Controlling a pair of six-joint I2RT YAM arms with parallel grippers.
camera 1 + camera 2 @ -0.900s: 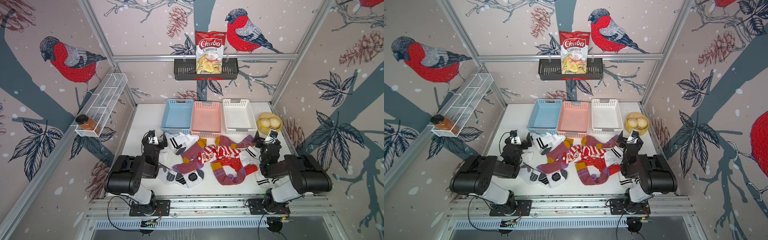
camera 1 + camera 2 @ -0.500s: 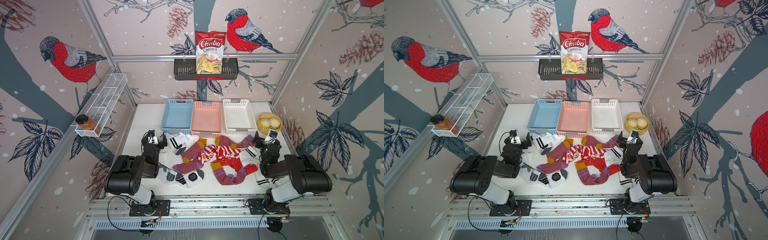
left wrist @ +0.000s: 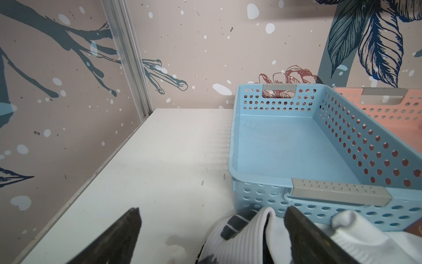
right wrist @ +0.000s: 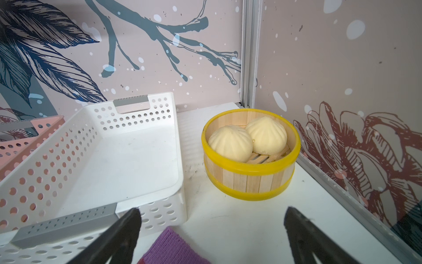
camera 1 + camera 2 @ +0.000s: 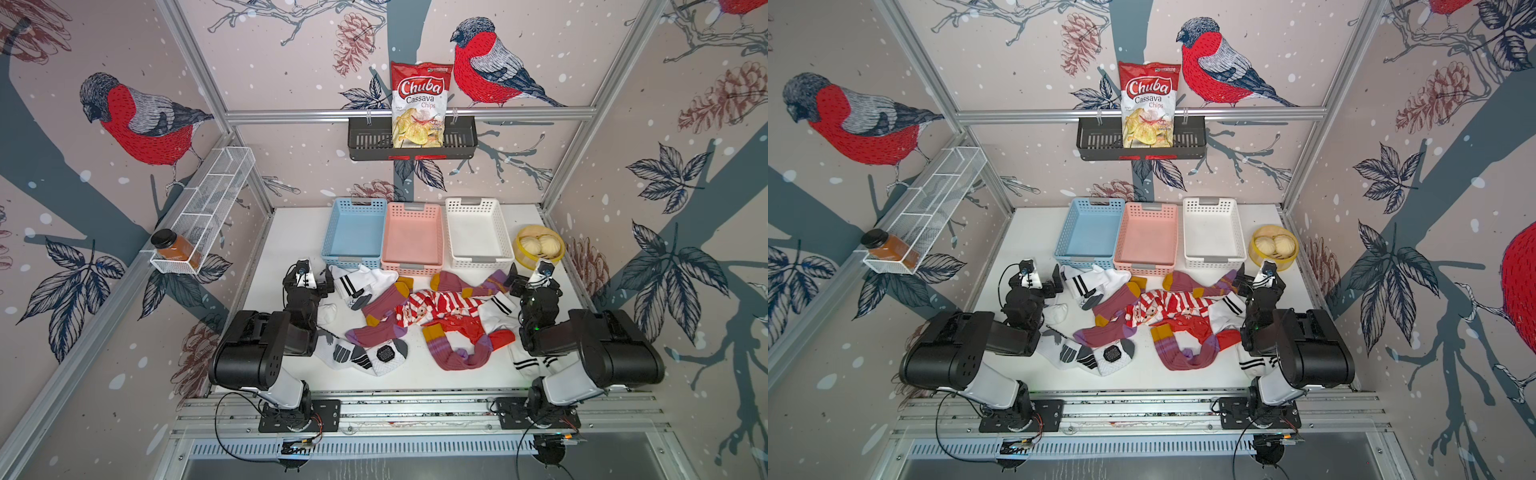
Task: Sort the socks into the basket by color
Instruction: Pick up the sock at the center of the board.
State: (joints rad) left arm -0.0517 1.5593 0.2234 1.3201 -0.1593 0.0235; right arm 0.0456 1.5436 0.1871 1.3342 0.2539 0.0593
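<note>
White tabletop [image 5: 299,232] in a bird-papered cell carries the whole job.

The left gripper [image 3: 212,214] sits low with its fingers [image 3: 118,235] spread wide and nothing between them but air and the ribbed, black-striped cuff of a white sock [image 3: 242,233]. That cuff pokes into the gap beside the right finger. From there the sock runs rightward along the near wall of the blue basket [image 5: 332,232], so its long axis lies across the gripper's line of reach.

The right gripper [image 4: 213,212] is just as wide and just as empty. The purple cuff of a maroon sock [image 4: 171,246] lies just near of its fingers [image 4: 306,233], toward the left one. In a top view that sock [image 5: 465,282] stretches leftward, toe end farthest from the gripper.

Outward, the pile [image 5: 424,316] of socks fills the middle of the table between the arms. Blue, pink [image 5: 413,208] and white [image 5: 451,232] baskets stand side by side at the far edge, all empty. A steamer [image 4: 251,169] with two buns sits right of the white one.

Nothing looks sorted yet. The left arm is nearer the white sock, though the white basket is on the right arm's side.
</note>
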